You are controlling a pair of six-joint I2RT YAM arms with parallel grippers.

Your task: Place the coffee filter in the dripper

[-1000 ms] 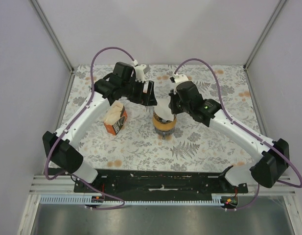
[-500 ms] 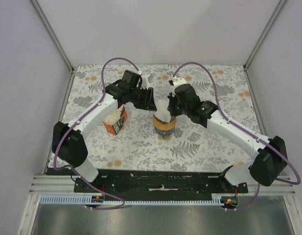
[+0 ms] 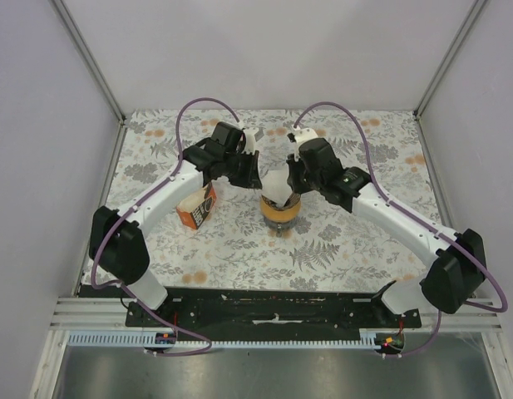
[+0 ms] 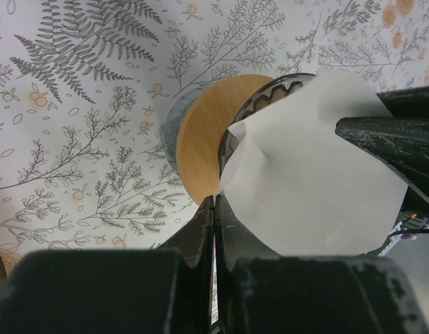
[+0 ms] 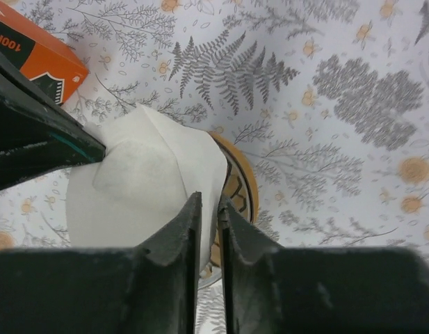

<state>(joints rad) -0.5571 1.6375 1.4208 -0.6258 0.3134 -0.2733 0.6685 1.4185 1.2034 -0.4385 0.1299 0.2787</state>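
Observation:
The white coffee filter stands tilted over the dripper, whose dark ribbed rim and amber ring show beneath it. My left gripper is shut, its tips pinching the filter's left edge. My right gripper is at the filter's opposite side. Its jaws stand a narrow gap apart, with the paper's edge between them. Each wrist view shows the other gripper's dark finger against the paper.
An orange filter packet lies left of the dripper on the fern-patterned table. A clear grey glass cup carries the amber ring. Both arms converge over the table's middle, between grey side walls.
My left gripper came down and shut on the filter's edge. My right gripper's jaws have parted slightly. The dripper and the packet stayed put.

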